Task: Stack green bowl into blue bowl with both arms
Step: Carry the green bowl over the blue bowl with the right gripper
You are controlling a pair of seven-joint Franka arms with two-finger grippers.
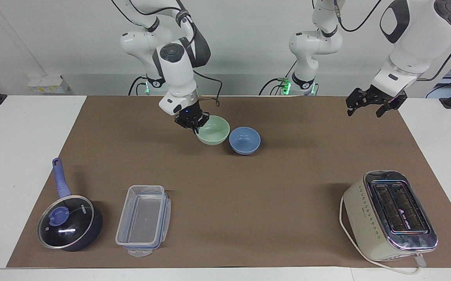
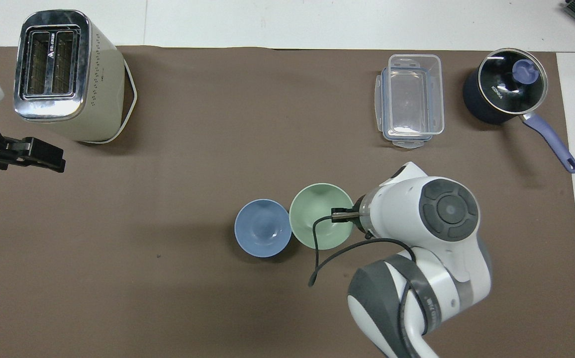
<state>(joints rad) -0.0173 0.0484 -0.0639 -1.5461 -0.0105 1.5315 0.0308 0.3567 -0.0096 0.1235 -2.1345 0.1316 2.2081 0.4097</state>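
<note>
Green bowl (image 1: 213,130) (image 2: 321,216): we see it held off the surface, upright, just beside the blue bowl on the side toward the right arm's end; in the overhead view the two rims appear to meet.
Blue bowl (image 1: 244,140) (image 2: 262,227): it rests upright on the brown mat near the middle of the surface, with nothing inside it.
Right claw (image 1: 192,120) (image 2: 343,216): we find it pinched on the green bowl's rim, at the edge away from the blue bowl, one finger inside and one outside.
Left claw (image 1: 368,104) (image 2: 39,155): it hangs in the air over the mat's edge at the left arm's end, where that arm waits; its fingers stand apart with nothing between them.
Toaster (image 1: 390,215) (image 2: 63,72): we note it at the left arm's end, farther from the robots than the bowls.
Clear container (image 1: 143,219) (image 2: 411,99): it lies toward the right arm's end, farther from the robots than the bowls.
Lidded saucepan (image 1: 68,221) (image 2: 506,85): we place it beside the clear container, closer to the end of the surface.
</note>
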